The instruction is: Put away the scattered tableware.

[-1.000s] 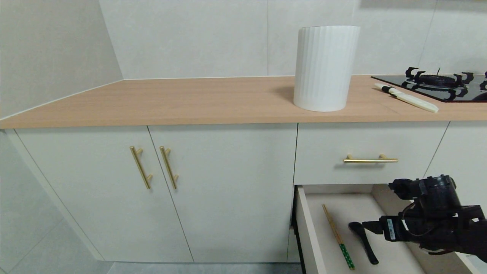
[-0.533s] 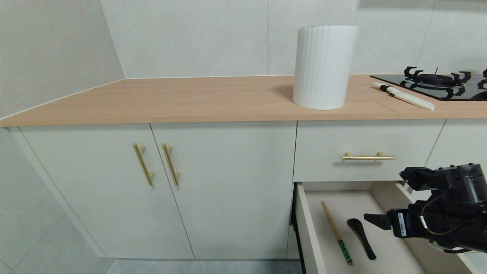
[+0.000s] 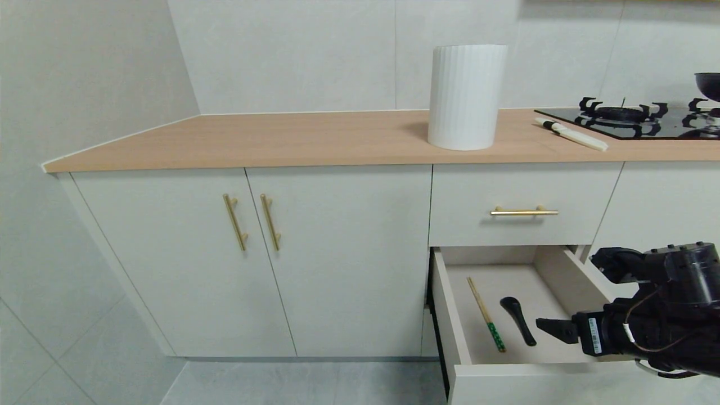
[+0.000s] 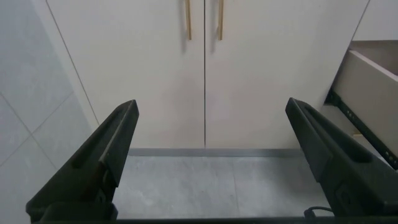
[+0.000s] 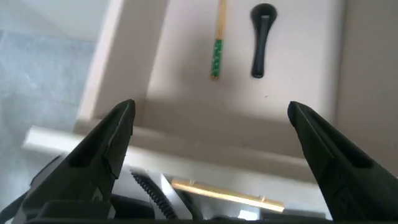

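Observation:
The lower drawer (image 3: 445, 306) stands pulled out. Inside it lie a pair of chopsticks (image 3: 485, 314) with green ends and a black spoon (image 3: 517, 319), side by side. My right gripper (image 3: 574, 295) hangs open over the drawer's front right corner, holding nothing. In the right wrist view, the chopsticks (image 5: 217, 43) and spoon (image 5: 261, 38) lie beyond my open right gripper (image 5: 211, 110), with the drawer's gold handle (image 5: 227, 194) below. A white-handled knife (image 3: 571, 134) rests on the wooden counter (image 3: 281, 140) beside the stove. My left gripper (image 4: 211, 107) is open, low before the cabinet doors.
A tall white ribbed container (image 3: 463, 97) stands on the counter above the drawers. A black gas stove (image 3: 630, 118) sits at the far right with a dark pot (image 3: 709, 84). The upper drawer (image 3: 523, 212) is shut. Two cabinet doors (image 3: 253, 259) are at the left, over a grey tiled floor (image 4: 186, 186).
The whole head view has shifted as the camera drew back, showing more of the drawer and floor. My right gripper has drawn away from the spoon towards the drawer's front right.

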{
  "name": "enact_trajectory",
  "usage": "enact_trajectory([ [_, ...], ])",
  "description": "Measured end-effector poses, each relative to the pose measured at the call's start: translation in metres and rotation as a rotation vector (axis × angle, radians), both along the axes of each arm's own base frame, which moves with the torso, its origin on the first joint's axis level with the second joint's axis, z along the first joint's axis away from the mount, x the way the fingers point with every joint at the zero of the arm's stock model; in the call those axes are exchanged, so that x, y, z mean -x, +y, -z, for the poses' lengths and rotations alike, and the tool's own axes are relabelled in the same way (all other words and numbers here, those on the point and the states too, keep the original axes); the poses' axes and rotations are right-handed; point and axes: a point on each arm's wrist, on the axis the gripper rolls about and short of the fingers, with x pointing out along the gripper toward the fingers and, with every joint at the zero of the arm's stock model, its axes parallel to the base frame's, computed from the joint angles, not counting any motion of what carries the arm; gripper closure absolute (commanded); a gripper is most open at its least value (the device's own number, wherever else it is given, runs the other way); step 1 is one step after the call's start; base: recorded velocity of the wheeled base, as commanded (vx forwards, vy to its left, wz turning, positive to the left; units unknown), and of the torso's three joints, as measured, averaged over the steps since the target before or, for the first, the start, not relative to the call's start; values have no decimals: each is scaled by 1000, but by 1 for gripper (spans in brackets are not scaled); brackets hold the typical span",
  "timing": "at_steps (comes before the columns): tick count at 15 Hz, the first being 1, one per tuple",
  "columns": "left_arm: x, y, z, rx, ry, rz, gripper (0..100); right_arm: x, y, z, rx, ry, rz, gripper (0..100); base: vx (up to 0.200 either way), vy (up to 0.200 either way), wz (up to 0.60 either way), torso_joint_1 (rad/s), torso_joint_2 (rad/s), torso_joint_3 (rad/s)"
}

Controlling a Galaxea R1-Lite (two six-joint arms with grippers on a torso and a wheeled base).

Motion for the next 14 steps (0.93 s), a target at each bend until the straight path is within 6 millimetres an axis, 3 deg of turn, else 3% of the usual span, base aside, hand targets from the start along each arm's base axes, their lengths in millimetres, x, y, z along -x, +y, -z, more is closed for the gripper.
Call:
enact_trajectory([
  [4,0,0,0,0,0,0,0,10,2,-1,20,43,-49,0,0,0,0,0,0,0],
  [11,0,0,0,0,0,0,0,59,1,0,130,266,-420,0,0,0,0,0,0,0],
  [14,0,0,0,0,0,0,0,63,2,4,171,318,-467,0,0,0,0,0,0,0],
])
